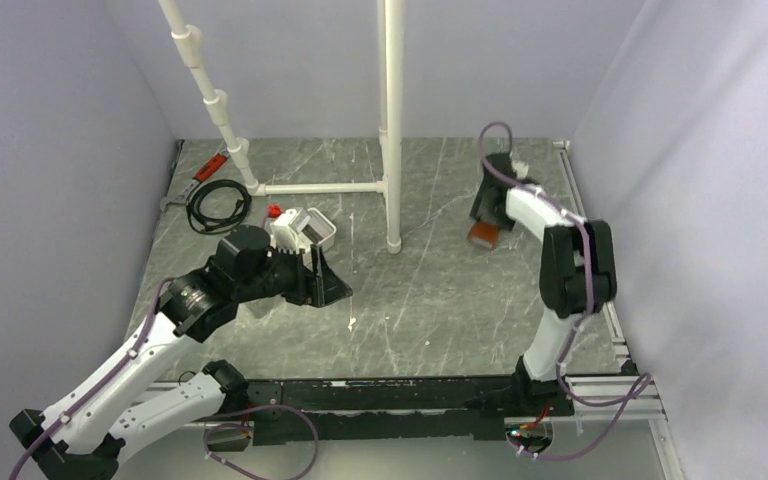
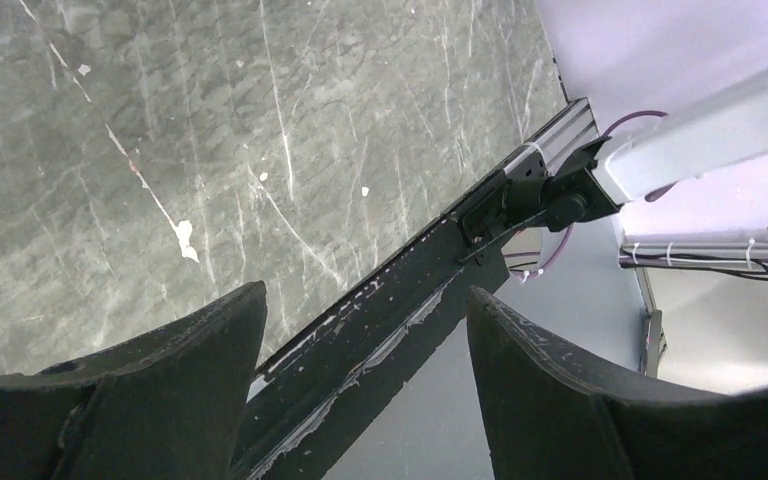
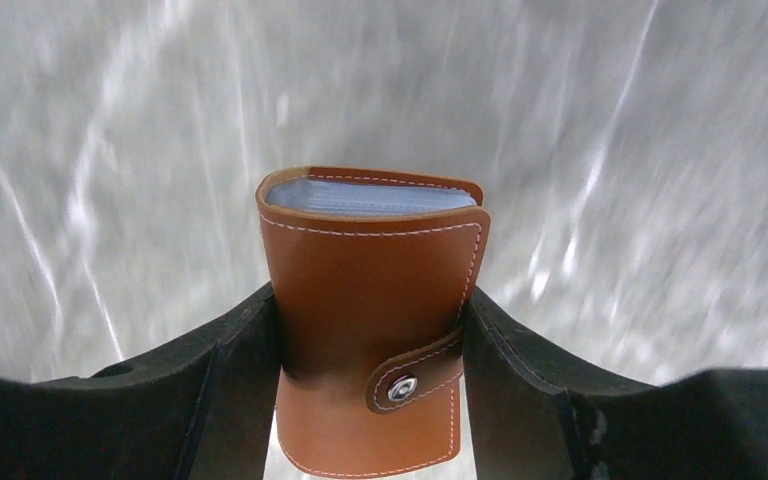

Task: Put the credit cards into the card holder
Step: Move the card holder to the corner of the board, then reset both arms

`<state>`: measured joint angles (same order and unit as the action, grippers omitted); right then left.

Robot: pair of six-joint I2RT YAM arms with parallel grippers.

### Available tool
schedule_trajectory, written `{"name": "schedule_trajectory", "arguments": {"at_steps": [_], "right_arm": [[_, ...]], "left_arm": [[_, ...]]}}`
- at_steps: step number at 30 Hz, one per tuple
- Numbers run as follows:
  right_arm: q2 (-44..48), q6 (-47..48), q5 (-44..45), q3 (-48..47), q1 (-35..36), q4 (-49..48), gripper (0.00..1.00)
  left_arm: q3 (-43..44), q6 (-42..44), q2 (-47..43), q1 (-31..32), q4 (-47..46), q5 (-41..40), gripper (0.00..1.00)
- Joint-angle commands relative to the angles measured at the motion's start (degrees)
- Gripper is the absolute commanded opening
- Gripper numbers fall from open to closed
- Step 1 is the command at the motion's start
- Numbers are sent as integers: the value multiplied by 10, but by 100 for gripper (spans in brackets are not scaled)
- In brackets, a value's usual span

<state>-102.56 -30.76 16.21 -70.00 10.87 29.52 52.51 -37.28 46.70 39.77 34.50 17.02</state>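
Right hand [image 3: 370, 305]: it is pinching the card holder [image 3: 365, 270], one finger pressing on each long side.
Card holder: it is standing upright between the fingers, its snap strap [image 3: 415, 370] lying fastened across the front. In the top view it is hanging under the right hand at the far right of the worktop [image 1: 440, 300]; I cannot tell whether it is touching the surface.
Credit cards [image 3: 365, 197]: a light blue-grey stack edge is showing in the holder's open top; I cannot tell cards from sleeves here.
Left hand [image 2: 365, 300]: its fingers are standing spread, gripping nothing, and it is hovering over the left middle of the worktop, well apart from the holder.
White box [image 1: 310, 228]: it is sitting just behind the left hand.
Black cable [image 1: 217, 205]: it is lying coiled at the far left.
White pipe frame [image 1: 392, 120]: it is rising from the far middle of the worktop.
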Motion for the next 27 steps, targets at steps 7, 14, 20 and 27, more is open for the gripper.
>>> {"name": "schedule_trajectory", "arguments": {"at_steps": [7,14,20,27], "right_arm": [[-301,169,-16,-467,-114,43,56],[-247,175,3,-491,-104,92,100],[23,112,53,-377,-3,225,100],[413,113,-33,-112,95,111,100]], "left_arm": [[64,-11,-80,-3,101,-31,80],[152,30,-78,-3,162,-89,83],[275,91,-47,-3,176,-182,85],[339,168,-58,-2,81,-262,93]]}}
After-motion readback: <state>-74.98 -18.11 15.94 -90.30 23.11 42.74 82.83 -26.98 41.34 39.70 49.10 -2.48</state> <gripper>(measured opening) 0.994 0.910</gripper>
